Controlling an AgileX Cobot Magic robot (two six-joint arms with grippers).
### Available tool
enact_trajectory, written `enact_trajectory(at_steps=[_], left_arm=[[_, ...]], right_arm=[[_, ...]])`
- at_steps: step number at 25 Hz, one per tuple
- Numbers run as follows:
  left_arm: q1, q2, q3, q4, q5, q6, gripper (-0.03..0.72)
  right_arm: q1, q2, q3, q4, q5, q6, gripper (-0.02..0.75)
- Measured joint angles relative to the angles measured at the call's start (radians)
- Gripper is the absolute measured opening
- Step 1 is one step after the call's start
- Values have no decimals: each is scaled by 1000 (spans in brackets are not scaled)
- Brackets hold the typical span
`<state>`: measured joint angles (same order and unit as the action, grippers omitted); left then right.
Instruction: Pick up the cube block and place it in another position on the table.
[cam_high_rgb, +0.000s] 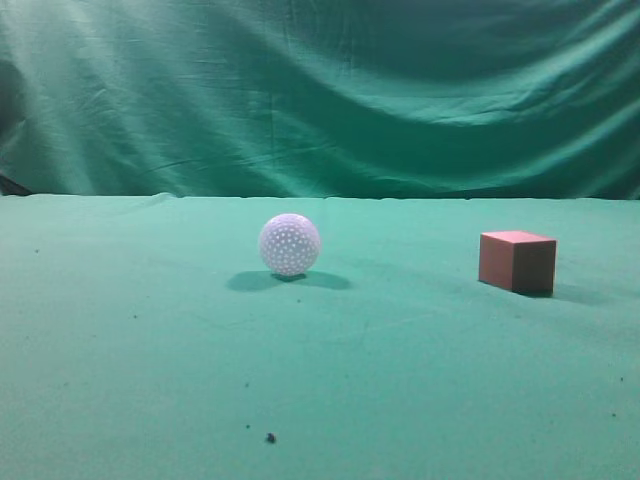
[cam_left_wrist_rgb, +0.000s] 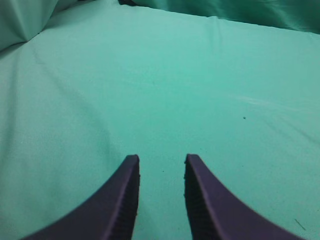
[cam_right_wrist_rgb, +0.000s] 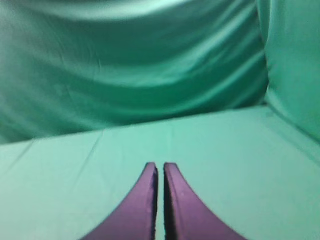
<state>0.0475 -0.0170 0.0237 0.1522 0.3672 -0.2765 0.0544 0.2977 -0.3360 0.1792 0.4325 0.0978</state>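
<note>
Both grippers hold nothing: left gripper (cam_left_wrist_rgb: 161, 165) parted, right gripper (cam_right_wrist_rgb: 160, 167) nearly closed. Cube block (cam_high_rgb: 517, 261) looks rigid, probably light; grip its flat opposite sides.

Resting on the table (cam_high_rgb: 150, 380): the ball (cam_high_rgb: 290, 244) near the middle, the cube block (cam_high_rgb: 517, 261) toward the right edge, well apart from the ball and about level with it in depth. Nearer the front edge, left of centre, a small speck (cam_high_rgb: 270, 437). Behind the far edge, a draped curtain (cam_high_rgb: 320, 90).
</note>
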Motion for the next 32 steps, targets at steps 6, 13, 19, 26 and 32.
enact_trajectory(at_steps=[6, 13, 19, 26, 32], left_arm=[[0, 0, 0, 0, 0, 0, 262], [0, 0, 0, 0, 0, 0, 262], [0, 0, 0, 0, 0, 0, 262], [0, 0, 0, 0, 0, 0, 262], [0, 0, 0, 0, 0, 0, 262]], right_arm=[[0, 244, -85, 64, 197, -122, 0], [47, 571, -346, 94, 474, -329, 0], [274, 764, -452, 50, 482, -281, 0], [502, 981, -553, -156, 492, -126, 0], [541, 1166, -639, -203, 495, -110, 90]])
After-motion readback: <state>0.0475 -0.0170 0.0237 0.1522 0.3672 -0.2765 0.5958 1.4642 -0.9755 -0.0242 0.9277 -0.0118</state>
